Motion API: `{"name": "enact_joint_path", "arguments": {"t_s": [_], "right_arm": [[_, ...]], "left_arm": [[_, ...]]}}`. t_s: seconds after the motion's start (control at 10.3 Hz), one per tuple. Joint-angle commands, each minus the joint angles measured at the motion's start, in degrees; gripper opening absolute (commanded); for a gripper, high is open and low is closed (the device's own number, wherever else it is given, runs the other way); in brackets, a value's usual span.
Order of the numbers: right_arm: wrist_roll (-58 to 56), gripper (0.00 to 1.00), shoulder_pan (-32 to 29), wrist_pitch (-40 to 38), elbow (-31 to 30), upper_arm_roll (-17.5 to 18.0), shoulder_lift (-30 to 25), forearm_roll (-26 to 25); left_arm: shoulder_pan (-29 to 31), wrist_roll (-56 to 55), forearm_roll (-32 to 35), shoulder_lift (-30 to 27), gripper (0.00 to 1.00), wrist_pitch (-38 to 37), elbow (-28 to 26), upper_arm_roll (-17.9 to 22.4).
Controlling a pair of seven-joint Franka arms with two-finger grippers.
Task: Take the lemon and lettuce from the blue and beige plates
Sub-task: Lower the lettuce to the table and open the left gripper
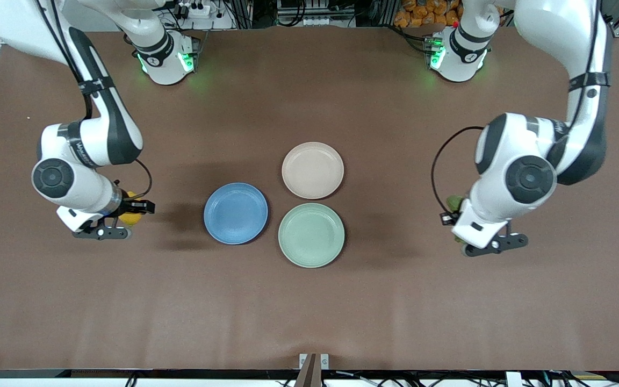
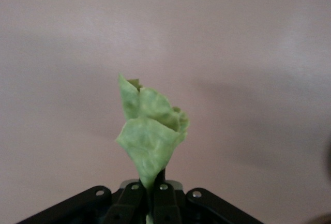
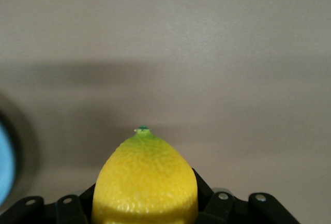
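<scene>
Both grippers hold their pickings in the air, and all three plates are bare.

The right gripper (image 1: 127,215) is clamped on the lemon (image 1: 130,217), up over the brown table (image 1: 309,312) toward the right arm's end, well apart from the blue plate (image 1: 236,213); in the right wrist view the lemon (image 3: 146,182) sits between the fingers with its green-tipped end pointing away from the gripper. The left gripper (image 1: 457,220) is clamped on the lettuce (image 1: 454,202), over the table toward the left arm's end; in the left wrist view the pale green leaf (image 2: 151,133) is pinched at its stem between closed fingers (image 2: 138,198). The beige plate (image 1: 312,170) lies farthest from the front camera, the mint plate (image 1: 311,235) just beside it and nearer, the blue plate beside both.
</scene>
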Motion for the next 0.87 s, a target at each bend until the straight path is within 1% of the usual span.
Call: {"name": "enact_joint_path", "arguments": {"t_s": [0.0,0.1,0.19,0.29,0.49,0.58,0.68,0.78], "right_arm": [[-6.9,0.46,-0.8,6.0,-6.0,-1.5,-2.1,2.3],[-9.6,0.46,-0.9,8.5,-7.5,-1.8,-1.9,2.4],[-11.7,0.46,-1.2,11.4,-9.7,-2.1,-1.9,2.6],[-12.7,0.46,-1.6,13.8,-11.5,-2.2,-1.9,2.6],[-13.2,0.46,-2.1,14.8,-12.7,-2.4,-1.6,2.7],[-13.2,0.46,-3.2,15.0,-13.1,-2.4,-1.5,2.7],[-13.1,0.46,-3.5,16.0,-13.4,-2.4,-1.1,2.7],[-13.2,0.46,-3.6,17.4,-14.0,-2.4,-0.3,2.7]], "left_arm": [[2.7,4.6,1.0,1.7,0.0,1.4,0.0,-0.7],[2.7,5.2,1.0,2.5,0.23,2.1,0.0,-0.7],[2.6,5.2,1.1,3.2,0.75,2.3,0.0,-0.7],[2.6,5.2,0.9,3.2,1.0,3.6,0.0,-0.7],[2.8,5.2,-0.6,2.9,1.0,5.0,0.0,-1.1],[2.4,5.2,-1.8,2.5,1.0,7.4,-0.6,-1.3],[2.0,5.3,-1.8,1.6,1.0,7.4,-1.1,-1.4],[2.3,5.5,-1.8,-0.3,1.0,7.7,-3.5,-2.0]]}}
